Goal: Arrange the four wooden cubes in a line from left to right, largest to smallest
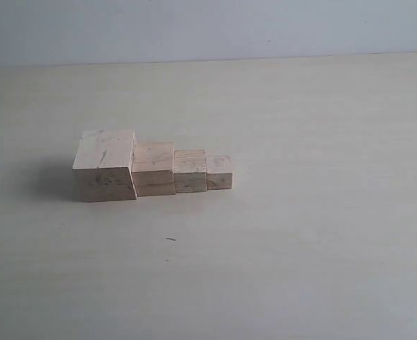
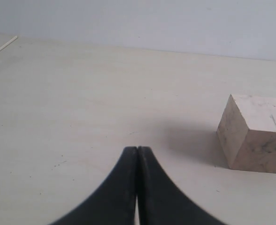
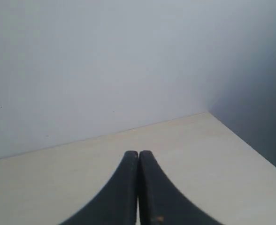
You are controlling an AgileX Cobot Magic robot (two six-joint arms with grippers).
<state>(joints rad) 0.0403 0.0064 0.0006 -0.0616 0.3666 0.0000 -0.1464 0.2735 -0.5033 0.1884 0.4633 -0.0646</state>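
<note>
Desk (image 1: 301,269): pale, broad, carries everything, with a grey wall (image 1: 194,28) behind. Four cubes stand on it in one row, left of the middle in the exterior view, neighbours touching or very nearly so, fronts roughly level. Big cube (image 1: 104,164) sits at the left end, with dark scuffs on top and front. Second cube (image 1: 154,168) stands against its right side, third cube (image 1: 190,171) next, small cube (image 1: 219,173) at the right end. The order reads largest to smallest, left to right, so the task looks complete as the row lies. Neither arm shows in the exterior view. Left pincer (image 2: 137,149): fingers pressed together, nothing held, well above bare desk, the big cube near but apart from it. Right pincer (image 3: 138,152): likewise closed tight and empty, facing a bare desk corner and wall, no cube in its view. Speck (image 1: 171,239) on the desk before the row, too small to identify. Risks, as judged: a careless swing of the left arm toward the big cube would shove it, and since the cubes abut, the push would carry down the row and skew it. The small cube would likely twist at the slightest nudge. Any regrasp is risky, as there is no room for fingers between neighbours.
</note>
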